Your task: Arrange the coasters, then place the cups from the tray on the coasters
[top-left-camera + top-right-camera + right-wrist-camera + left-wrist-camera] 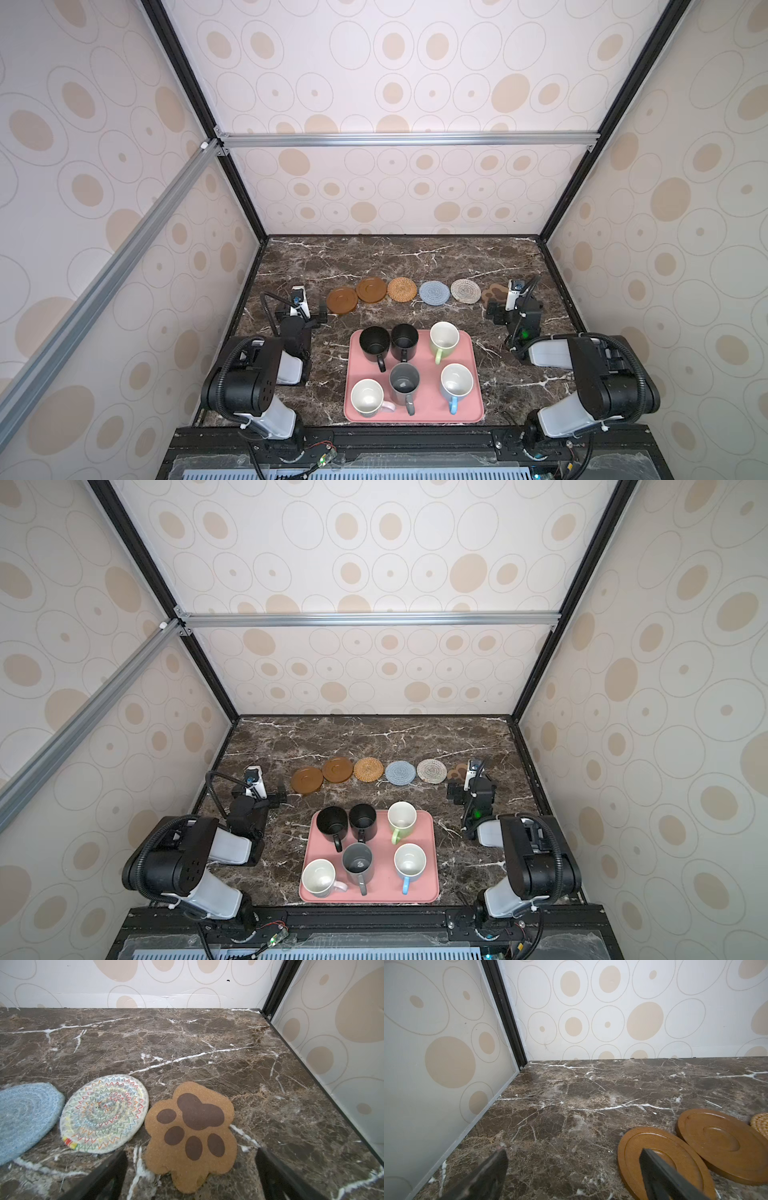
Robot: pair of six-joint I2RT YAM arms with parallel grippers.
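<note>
Coasters: all six are lined up in a row across the tabletop [374, 257], just behind the tray [419, 411].
Row order: left to right in both top views it goes first wooden disc [342, 300], second wooden disc [371, 289], rattan coaster [402, 289], blue-grey woven coaster [434, 292], whitish woven coaster [465, 291], then the paw coaster [493, 291] at the end.
Spacing: pretty tight, with neighbours edge to edge or close to it. The first wooden disc sits a bit nearer the tray than the rest.
Cups: all six stand upright on the tray, most handles pointing roughly toward the near edge.
Back row: left black mug [374, 343], right black mug [404, 341], light green mug [444, 340].
Front row: white mug [367, 397] with the pinkish handle, grey mug [404, 384], light blue mug [456, 384].
Left jaws: spread wide with nothing in them, low by the left end of the row. In the left wrist view one finger [664, 1178] overlaps the first wooden disc.
Right jaws: also spread wide and empty, at the right end of the row. The right wrist view shows the paw coaster lying in the gap between the fingers [104, 1178]. They don't touch the tabletop.
</note>
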